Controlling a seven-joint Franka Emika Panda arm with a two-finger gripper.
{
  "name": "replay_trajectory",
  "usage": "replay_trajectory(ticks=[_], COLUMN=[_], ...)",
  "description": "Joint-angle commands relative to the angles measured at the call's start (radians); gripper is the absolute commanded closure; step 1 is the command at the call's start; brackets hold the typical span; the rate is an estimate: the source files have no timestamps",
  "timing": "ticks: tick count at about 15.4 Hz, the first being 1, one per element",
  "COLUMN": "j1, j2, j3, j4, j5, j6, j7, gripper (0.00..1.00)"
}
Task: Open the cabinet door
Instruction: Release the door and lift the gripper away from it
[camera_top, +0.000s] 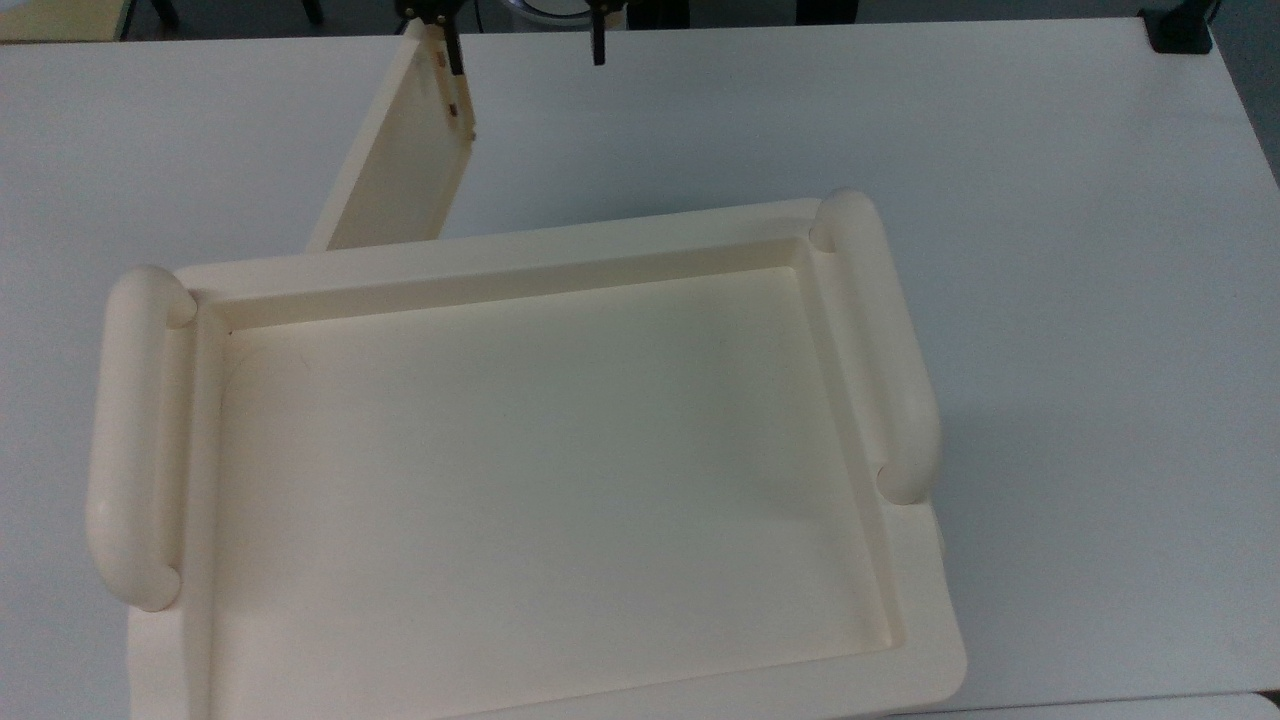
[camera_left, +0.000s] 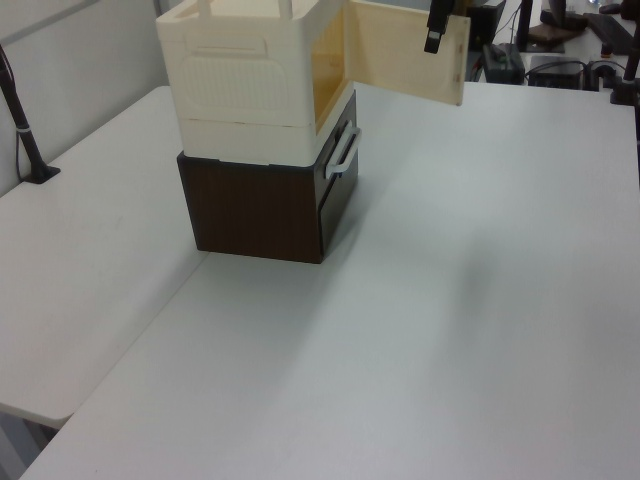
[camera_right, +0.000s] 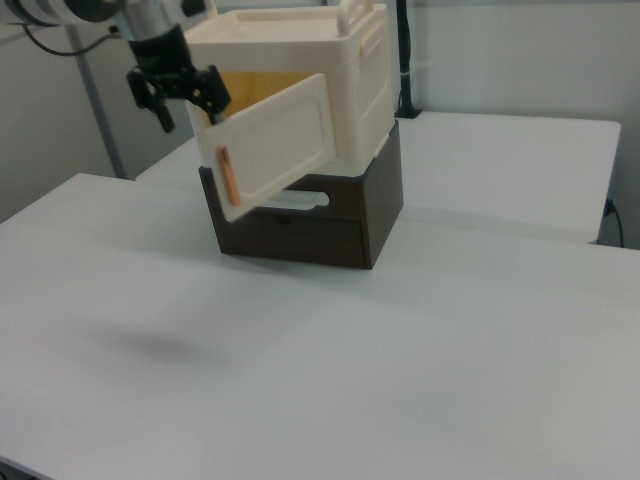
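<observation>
The cream cabinet (camera_left: 250, 70) stands on a dark brown drawer unit (camera_left: 250, 210). Its cabinet door (camera_top: 400, 165) stands swung out from the front, hinged at the top view's left. In the right view the cabinet door (camera_right: 285, 150) shows its outer face, with the copper-fitted bar handle (camera_right: 227, 178) near the free edge. My gripper (camera_right: 186, 98) hangs open at the door's upper free corner. One black fingertip (camera_right: 214, 97) sits just behind the door's top edge, the other farther off on the door's inner side. In the top view the gripper (camera_top: 525, 45) is spread wide, one fingertip (camera_top: 453, 52) against the door's free edge.
The cabinet's recessed top (camera_top: 550, 450) has rounded side rails (camera_top: 880, 340). The drawer unit has a white handle (camera_left: 343, 155). A black clamp post (camera_left: 25, 140) stands at the left view's left edge. Open white table (camera_left: 450, 330) spreads in front.
</observation>
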Motion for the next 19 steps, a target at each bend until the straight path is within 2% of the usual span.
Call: replay_trajectory(ticks=[1,8,12,19], j1=[-0.021,-0.027,-0.034,-0.053], j2=[-0.013,-0.013,-0.022,-0.019], j3=[-0.004,-0.004,-0.004,-0.004], j4=[-0.078,-0.126,-0.163,-0.181], j5=[0.002,-0.013,-0.060,-0.062], j6=[0.004,-0.040,-0.068,-0.054], j7=[-0.020,-0.014,-0.009,-0.008], gripper=[0.00,0.00,0.00,0.00])
